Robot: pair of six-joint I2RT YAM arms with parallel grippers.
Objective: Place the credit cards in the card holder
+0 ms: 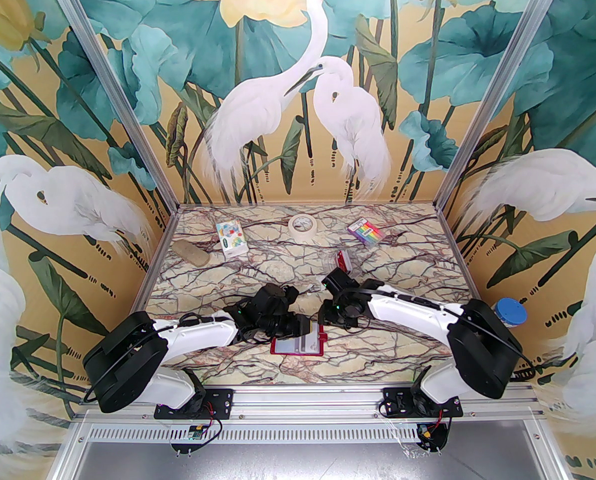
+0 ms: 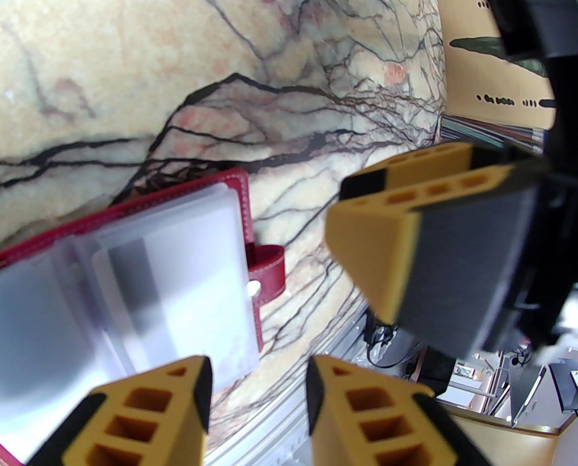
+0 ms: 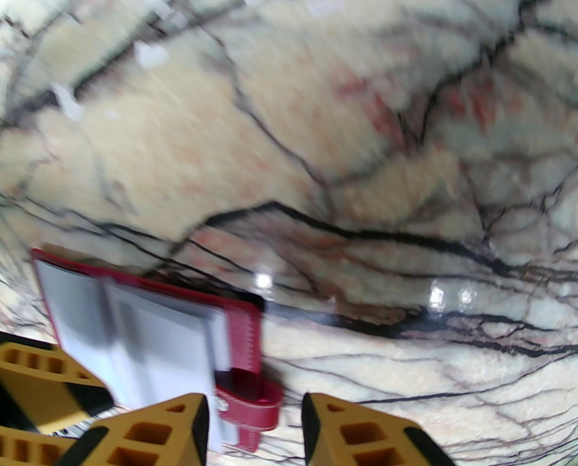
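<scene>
The card holder (image 1: 298,346) lies open on the marble table near the front edge, red-rimmed with pale sleeves, its snap tab (image 2: 269,274) pointing right. A pale credit card (image 2: 138,284) with a dark stripe rests in its right half, seemingly under a frosted sleeve. My left gripper (image 2: 259,406) hovers open over the holder's right edge with nothing between its fingers. My right gripper (image 3: 255,435) is open just to the right of it, above the snap tab (image 3: 250,410). The two grippers are close together; the right gripper's fingers (image 2: 390,241) show in the left wrist view.
At the back of the table are a white patterned box (image 1: 231,238), a tape roll (image 1: 303,226) and a rainbow-striped packet (image 1: 364,231). A tan lump (image 1: 190,254) lies back left, a small clear box with red (image 1: 344,260) mid-table, and a blue-lidded jar (image 1: 509,313) at the right wall.
</scene>
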